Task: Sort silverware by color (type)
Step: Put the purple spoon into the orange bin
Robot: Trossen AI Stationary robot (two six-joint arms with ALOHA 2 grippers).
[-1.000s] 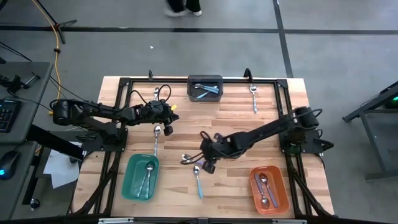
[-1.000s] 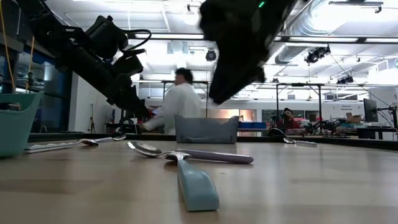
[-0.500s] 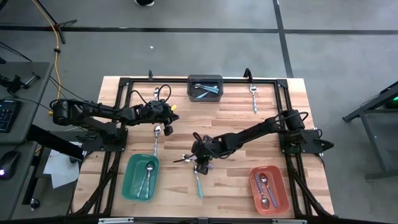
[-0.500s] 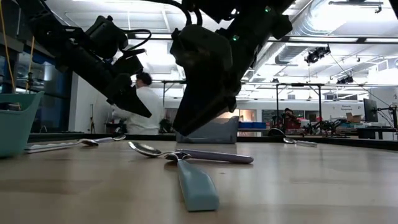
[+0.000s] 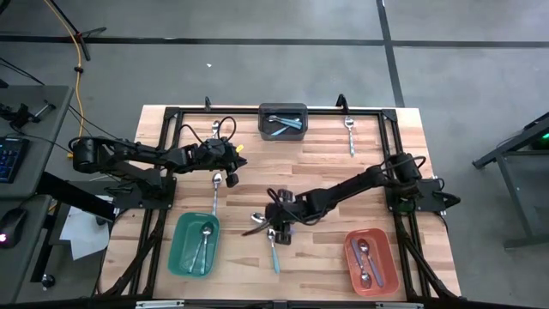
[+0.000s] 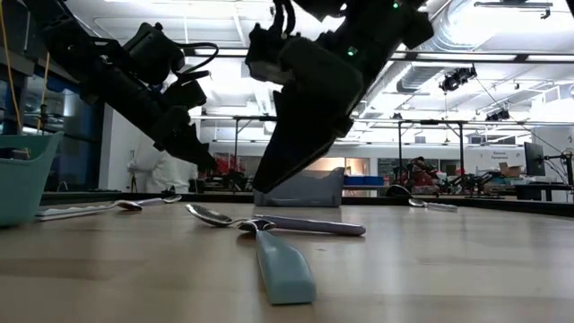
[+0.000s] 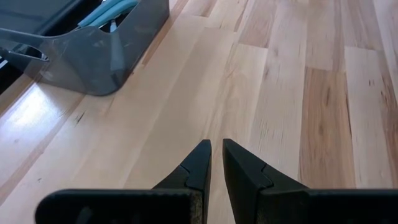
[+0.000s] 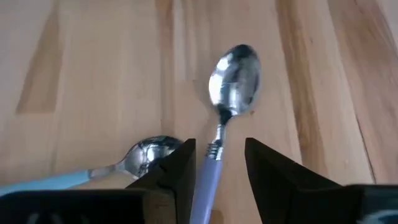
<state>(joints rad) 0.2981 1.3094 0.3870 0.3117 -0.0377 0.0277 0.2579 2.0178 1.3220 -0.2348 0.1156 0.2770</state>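
Note:
A purple-handled spoon (image 8: 214,149) lies flat on the table at the middle (image 5: 260,219), its metal bowl (image 8: 234,76) pointing away from my right wrist. My right gripper (image 8: 217,162) is open just above it, one finger on each side of the handle near the neck, touching nothing; the low view (image 6: 262,187) shows its tip above the table. A light-blue-handled spoon (image 5: 273,249) lies beside it, toward the near edge. My left gripper (image 5: 230,178) is shut and empty, above bare table beside the bowl end of a pale-handled spoon (image 5: 214,196).
A teal bin (image 5: 179,254) at near left and an orange bin (image 5: 388,257) at near right each hold spoons. A grey bin (image 5: 283,110) with blue-handled spoons stands at the far middle. Single spoons lie at far right (image 5: 350,136) and far left (image 5: 214,129).
My right gripper has gone toward the table's left edge and down, and now stands over the purple-handled spoon. The spoons have stayed where they were. A person in the room behind has walked off to the left.

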